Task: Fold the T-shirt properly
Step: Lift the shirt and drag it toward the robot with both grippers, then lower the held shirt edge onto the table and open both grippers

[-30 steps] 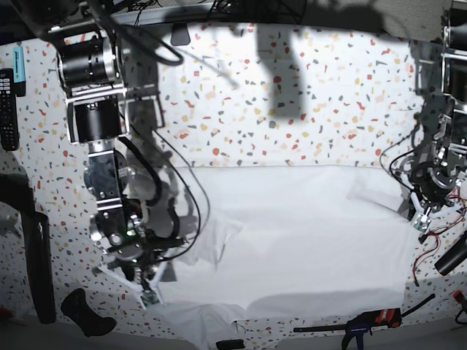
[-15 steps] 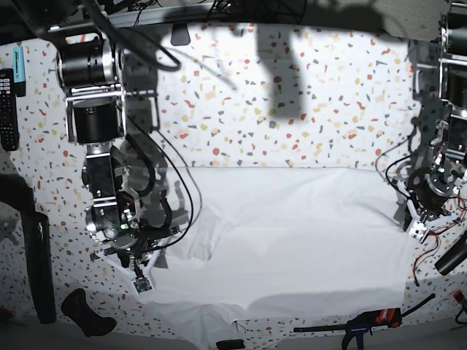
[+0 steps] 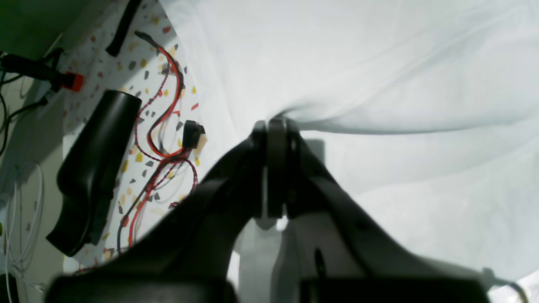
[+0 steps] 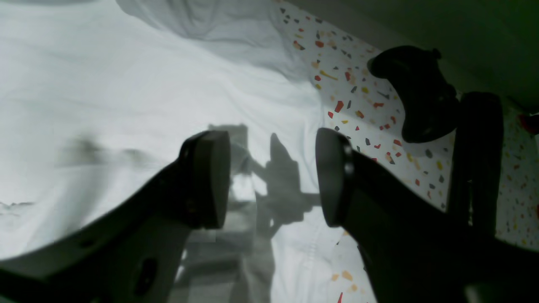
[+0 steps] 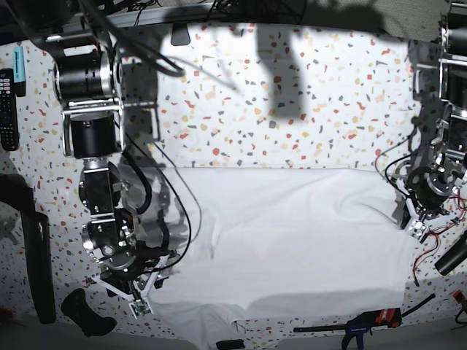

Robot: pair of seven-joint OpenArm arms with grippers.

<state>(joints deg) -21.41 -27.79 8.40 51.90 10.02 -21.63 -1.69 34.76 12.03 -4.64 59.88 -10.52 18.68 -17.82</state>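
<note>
While the white T-shirt (image 5: 292, 240) lies spread across the lower middle of the speckled table (image 5: 292, 109), both arms sit at its two side edges. Seen from the base camera, the shirt forms a wide flat block with one straight far edge and a rumpled near edge by the table's front.

On that view's right, the left gripper (image 3: 276, 126) is closed, its jaws pressed together on a pinch of the shirt's edge, and creases fan out from the pinch. Beside it on the table lie red and black wires (image 3: 162, 126) and a black handle (image 3: 90, 168).

On the base view's left, the right gripper (image 4: 273, 176) stands open, its two dark pads apart with nothing between them, just above the shirt's edge. A black game controller (image 4: 414, 90) lies near it on the bare table.

A black remote (image 5: 6, 109) rests at the table's far left. A clamp (image 5: 365, 322) with red details lies along the front edge. No writing or brand is legible anywhere.
</note>
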